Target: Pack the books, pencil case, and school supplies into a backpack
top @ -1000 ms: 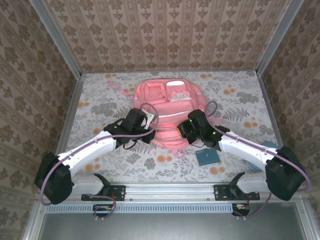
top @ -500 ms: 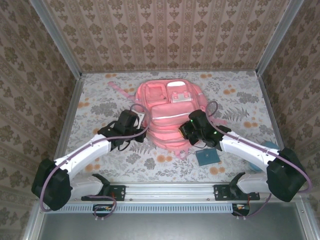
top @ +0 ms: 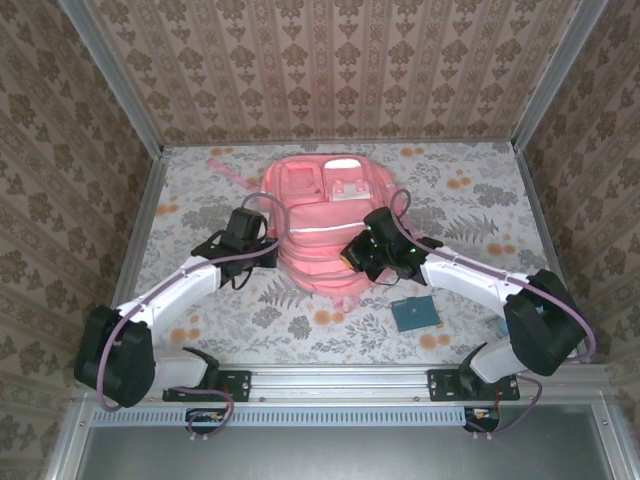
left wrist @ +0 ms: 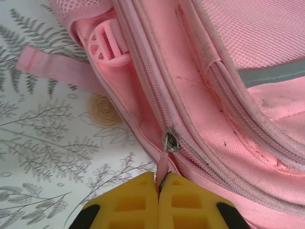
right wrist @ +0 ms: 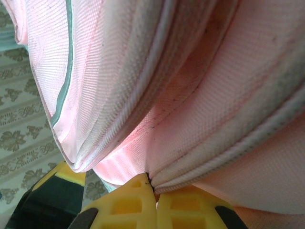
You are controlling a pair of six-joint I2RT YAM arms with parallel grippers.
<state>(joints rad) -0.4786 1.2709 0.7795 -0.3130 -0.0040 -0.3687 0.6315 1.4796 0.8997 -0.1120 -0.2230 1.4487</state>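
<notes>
In the top external view, the salmon-pink fabric backpack [top: 322, 215] lies flat at the centre of the floral-patterned table [top: 480, 210], front pockets and white patches facing up; its contents cannot be seen. A small flat teal book [top: 413, 314] lies on the table near the backpack's lower right corner, outside it. The left gripper [top: 270, 245] sits against the backpack's left edge, and the right gripper [top: 352, 262] sits against its lower right edge; jaw spacing cannot be read at this distance. In the left wrist view, the left gripper [left wrist: 157, 183] has its yellow fingers [left wrist: 128, 202] pressed together, clamped on the thin pink zipper pull tab [left wrist: 162, 169] that hangs from the metal zipper slider [left wrist: 170, 141] on the backpack's [left wrist: 228, 95] side seam. A round pink plastic buckle [left wrist: 107, 45] and a pink webbing strap [left wrist: 52, 67] lie at the backpack's edge. In the right wrist view, the right gripper [right wrist: 152, 183] has its yellow fingers [right wrist: 126, 205] together, pinching a fold of the backpack's [right wrist: 200, 95] pink fabric below its pale grey stripe [right wrist: 66, 62].
</notes>
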